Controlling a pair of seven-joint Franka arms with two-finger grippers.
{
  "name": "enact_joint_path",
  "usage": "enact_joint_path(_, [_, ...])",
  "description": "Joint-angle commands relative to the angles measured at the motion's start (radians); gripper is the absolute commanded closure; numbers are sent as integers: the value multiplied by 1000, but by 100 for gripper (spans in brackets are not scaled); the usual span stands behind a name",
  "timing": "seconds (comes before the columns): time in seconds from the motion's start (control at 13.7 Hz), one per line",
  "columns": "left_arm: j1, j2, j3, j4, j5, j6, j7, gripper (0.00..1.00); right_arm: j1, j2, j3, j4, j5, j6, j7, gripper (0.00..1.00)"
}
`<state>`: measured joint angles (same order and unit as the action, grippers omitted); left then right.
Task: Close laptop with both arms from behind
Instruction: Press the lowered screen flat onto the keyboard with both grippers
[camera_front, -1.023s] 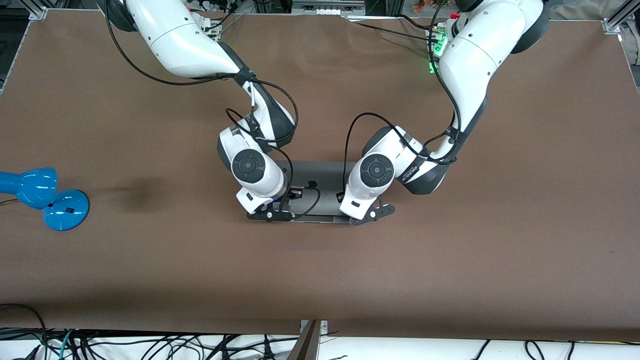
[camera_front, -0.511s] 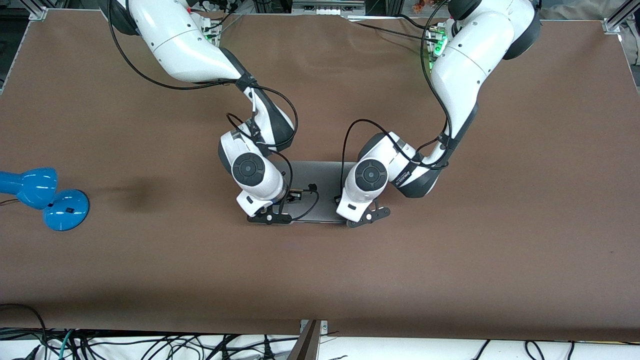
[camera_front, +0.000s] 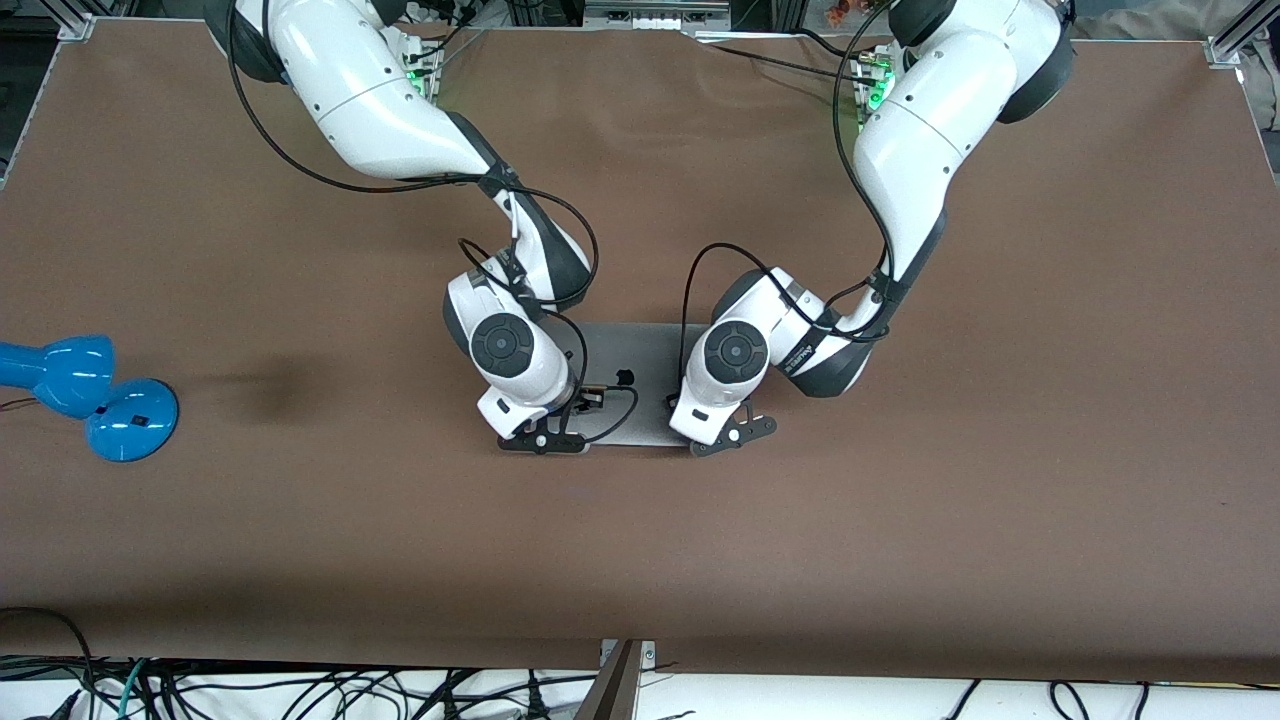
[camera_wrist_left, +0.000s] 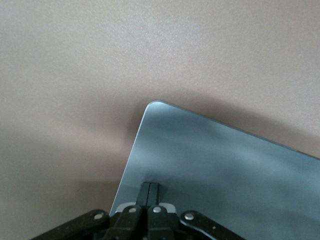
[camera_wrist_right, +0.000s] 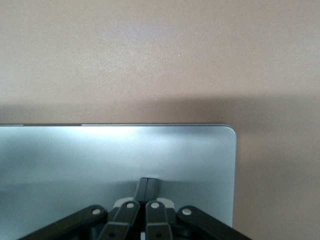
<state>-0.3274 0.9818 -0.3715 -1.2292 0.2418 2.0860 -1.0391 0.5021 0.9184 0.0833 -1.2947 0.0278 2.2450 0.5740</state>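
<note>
The silver-grey laptop (camera_front: 640, 352) lies mid-table with its lid facing up, low and nearly flat; keyboard and screen are hidden. Both arms reach over it. My right gripper (camera_front: 545, 441) is shut, empty, its joined fingertips (camera_wrist_right: 148, 181) resting on the lid (camera_wrist_right: 100, 155) near the corner toward the right arm's end. My left gripper (camera_front: 733, 435) is shut too, holding nothing, with its fingertips (camera_wrist_left: 150, 186) on the lid (camera_wrist_left: 215, 165) near the other corner. Both hands sit at the lid's edge nearer the front camera.
A blue lamp (camera_front: 90, 395) lies at the right arm's end of the brown table (camera_front: 900, 520). Black cables loop from both wrists above the laptop. Loose cables (camera_front: 300, 690) hang below the table's front edge.
Both wrists have sunk a little and drawn closer together over the laptop. The lid under the fingertips has come down flatter. Both grippers stayed shut.
</note>
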Motion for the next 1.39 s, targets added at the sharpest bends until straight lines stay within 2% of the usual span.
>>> enact_joint_path(0.0, [-25,35,14,40,37,0,-10,100,6,10,-5,0,-16,22,-8,100])
enact_joint_path(0.58, [-19,20,19,39,37,6,-10,100,0,4,-7,11,-2,-5,-13,100])
enact_joint_path(0.66, [-12,5,17,39,40,2,-10,92,0,1,-8,30,1,-43,-13,96])
enact_joint_path(0.73, [-4,-17,17,39,42,-18,-9,60,0,0,-7,64,1,-98,-11,85])
enact_joint_path(0.8, [11,-46,11,33,40,-62,-4,36,-2,0,-8,99,3,-157,-10,70])
enact_joint_path(0.88, [22,-76,6,28,33,-113,-2,17,-2,-4,-8,122,1,-201,-8,59])
enact_joint_path(0.95, [30,-106,5,27,31,-156,11,12,-2,-19,-8,132,0,-225,-8,44])
enact_joint_path(1.02, [31,-126,5,22,27,-182,40,0,-4,-41,-11,133,0,-246,-8,36])
enact_joint_path(1.24, [57,-192,3,-13,19,-207,86,0,-25,-85,-28,164,-2,-333,-11,8])
enact_joint_path(1.32, [71,-218,3,-33,-7,-207,106,0,-37,-88,-28,191,-2,-367,-11,3])
